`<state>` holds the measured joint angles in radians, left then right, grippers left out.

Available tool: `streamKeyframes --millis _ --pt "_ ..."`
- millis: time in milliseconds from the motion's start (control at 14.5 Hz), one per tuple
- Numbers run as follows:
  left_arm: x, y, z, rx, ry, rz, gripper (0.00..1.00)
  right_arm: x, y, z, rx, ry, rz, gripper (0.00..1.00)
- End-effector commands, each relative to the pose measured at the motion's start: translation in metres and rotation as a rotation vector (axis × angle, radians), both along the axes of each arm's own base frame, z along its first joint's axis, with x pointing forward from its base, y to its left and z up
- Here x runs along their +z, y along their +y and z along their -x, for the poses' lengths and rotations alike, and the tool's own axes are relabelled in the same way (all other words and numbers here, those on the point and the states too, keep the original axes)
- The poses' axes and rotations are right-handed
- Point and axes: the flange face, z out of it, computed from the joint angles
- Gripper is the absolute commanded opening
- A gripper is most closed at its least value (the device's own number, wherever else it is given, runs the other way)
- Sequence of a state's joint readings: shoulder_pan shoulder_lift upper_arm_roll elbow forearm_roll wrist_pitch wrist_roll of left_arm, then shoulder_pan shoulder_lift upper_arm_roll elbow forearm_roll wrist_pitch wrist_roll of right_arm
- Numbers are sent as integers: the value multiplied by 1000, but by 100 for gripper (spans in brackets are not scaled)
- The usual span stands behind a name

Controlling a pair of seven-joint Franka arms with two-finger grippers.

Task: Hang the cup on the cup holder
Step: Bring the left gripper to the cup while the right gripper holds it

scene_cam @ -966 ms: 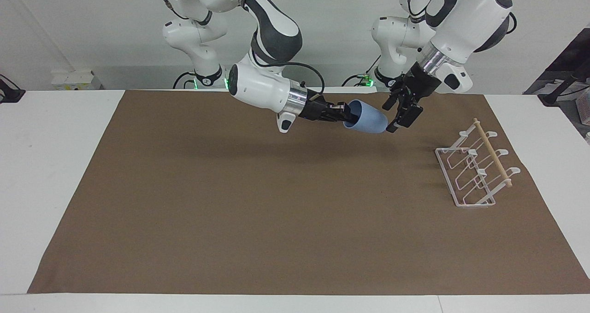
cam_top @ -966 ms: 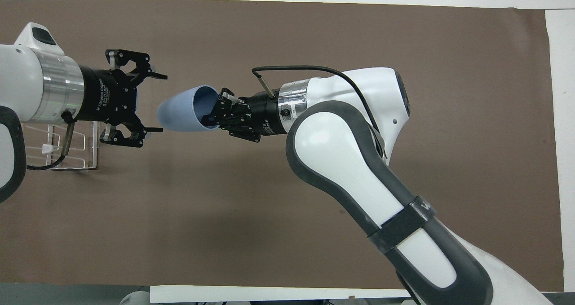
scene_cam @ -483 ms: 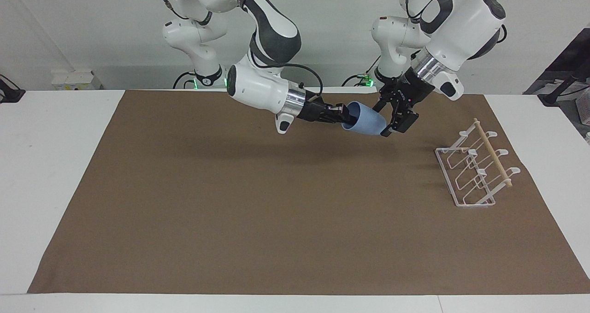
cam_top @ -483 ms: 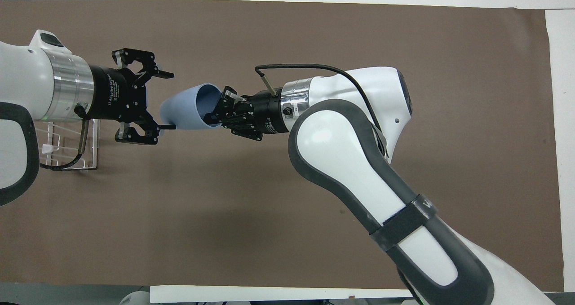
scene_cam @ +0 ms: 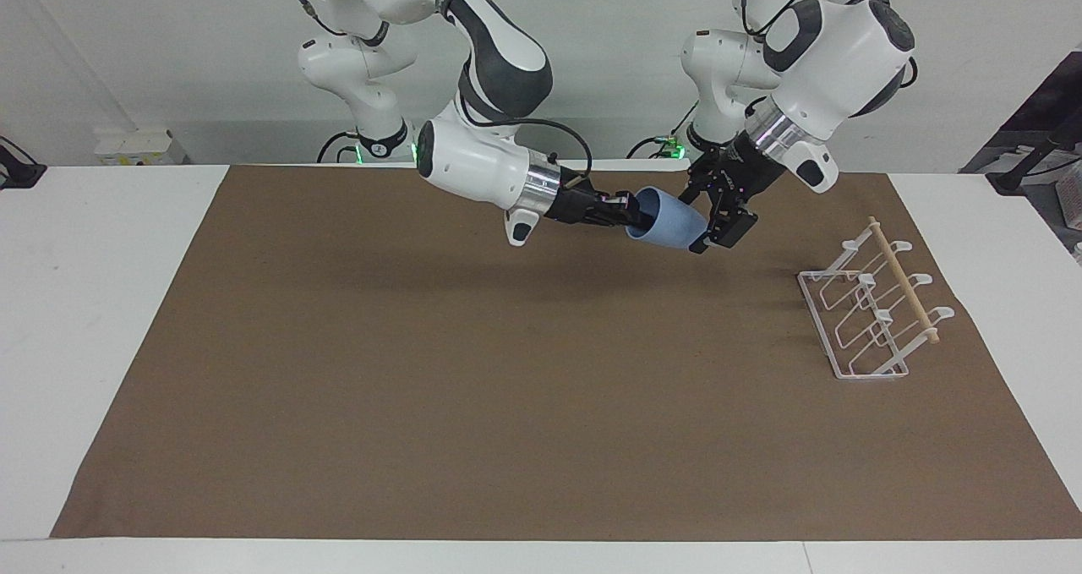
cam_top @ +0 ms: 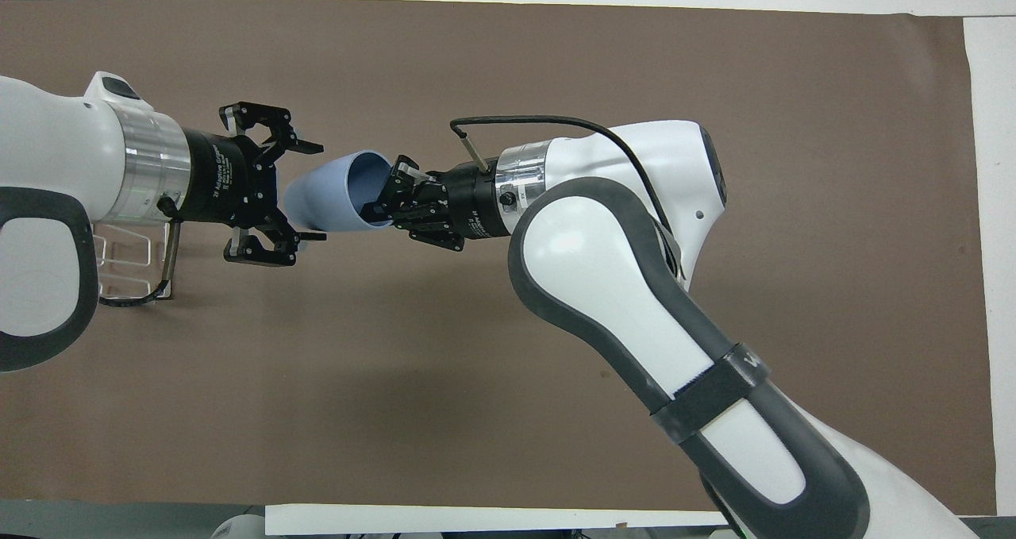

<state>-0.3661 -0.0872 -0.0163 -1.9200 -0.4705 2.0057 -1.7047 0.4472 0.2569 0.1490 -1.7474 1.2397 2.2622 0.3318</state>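
Observation:
The light blue cup [scene_cam: 670, 225] hangs on its side in the air over the brown mat, its mouth turned toward the right arm. My right gripper [scene_cam: 636, 210] is shut on the cup's rim, one finger inside the mouth [cam_top: 385, 198]. My left gripper [scene_cam: 698, 221] is open, and its two fingers straddle the closed bottom end of the cup [cam_top: 329, 198]; I cannot tell whether they touch it. In the overhead view the left gripper [cam_top: 317, 193] has a fingertip on each side of the cup. The white wire cup holder [scene_cam: 871, 312] with its wooden dowel stands on the mat toward the left arm's end.
A brown mat [scene_cam: 473, 388] covers most of the white table [scene_cam: 101, 303]. In the overhead view the left arm hides most of the cup holder [cam_top: 119, 261].
My left gripper has moved in toward the cup, going from just off its bottom end to open fingers on either side of it. The right gripper kept hold of the cup and hardly moved.

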Motion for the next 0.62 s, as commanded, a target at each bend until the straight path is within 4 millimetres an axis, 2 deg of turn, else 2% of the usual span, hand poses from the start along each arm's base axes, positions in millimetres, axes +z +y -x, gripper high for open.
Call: streamKeyframes --millis 0,138,276,552 --pt "-5 -2 5 19 2 17 99 5 -1 4 -24 17 -15 0" --pt "-7 -5 8 11 4 15 99 5 -1 3 -25 16 -15 0" --pt "-7 -10 9 13 -13 21 94 5 0 4 -23 16 -15 0" --pt "-7 -11 8 27 -12 44 69 5 -1 3 -26 16 -15 0"
